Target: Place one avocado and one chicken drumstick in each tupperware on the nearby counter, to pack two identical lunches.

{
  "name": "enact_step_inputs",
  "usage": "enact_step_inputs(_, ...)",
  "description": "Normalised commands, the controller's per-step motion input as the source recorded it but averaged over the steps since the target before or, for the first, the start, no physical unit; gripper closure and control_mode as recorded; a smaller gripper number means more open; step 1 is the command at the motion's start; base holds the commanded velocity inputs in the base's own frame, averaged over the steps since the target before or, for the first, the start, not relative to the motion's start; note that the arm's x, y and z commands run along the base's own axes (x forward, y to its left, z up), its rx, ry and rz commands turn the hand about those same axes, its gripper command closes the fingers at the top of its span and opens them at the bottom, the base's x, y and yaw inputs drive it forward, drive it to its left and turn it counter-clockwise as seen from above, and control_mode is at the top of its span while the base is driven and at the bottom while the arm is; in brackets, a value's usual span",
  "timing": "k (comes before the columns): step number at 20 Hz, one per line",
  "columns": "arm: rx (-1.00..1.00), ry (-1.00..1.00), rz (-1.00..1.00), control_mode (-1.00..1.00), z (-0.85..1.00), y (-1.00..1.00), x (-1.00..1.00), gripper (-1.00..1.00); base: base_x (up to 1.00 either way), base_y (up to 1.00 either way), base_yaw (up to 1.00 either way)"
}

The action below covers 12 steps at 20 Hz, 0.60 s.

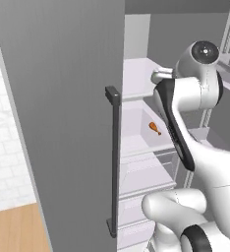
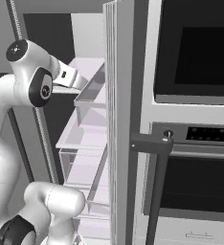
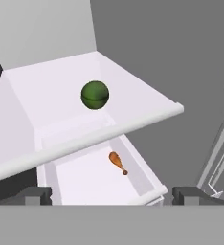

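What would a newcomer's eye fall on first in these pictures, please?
Probably the dark green avocado, sitting alone on a white fridge shelf. Just below it, an orange chicken drumstick lies in a pale drawer. The open end effector hovers in front of both, holding nothing.

A dark green avocado sits on the white fridge shelf; an orange chicken drumstick lies in the drawer below.

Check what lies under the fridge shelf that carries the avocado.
A lighter orange chicken drumstick lies in the white bin below the shelf holding the dark green avocado. The shelf edge covers the bin's back part.
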Motion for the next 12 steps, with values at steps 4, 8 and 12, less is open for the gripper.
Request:
enact_step_inputs(4, 0.00, 0.00, 0.00, -1.00, -0.08, 0.00, 0.48, -1.00, 0.00, 0.00, 0.00)
enact_step_inputs(8, 0.00, 0.00, 0.00, -1.00, -0.16, 0.00, 0.45, -1.00, 0.00, 0.00, 0.00)
enact_step_inputs(12, 0.00, 0.00, 0.00, -1.00, -0.16, -0.08, 0.39, -1.00, 0.00, 0.00, 0.00)
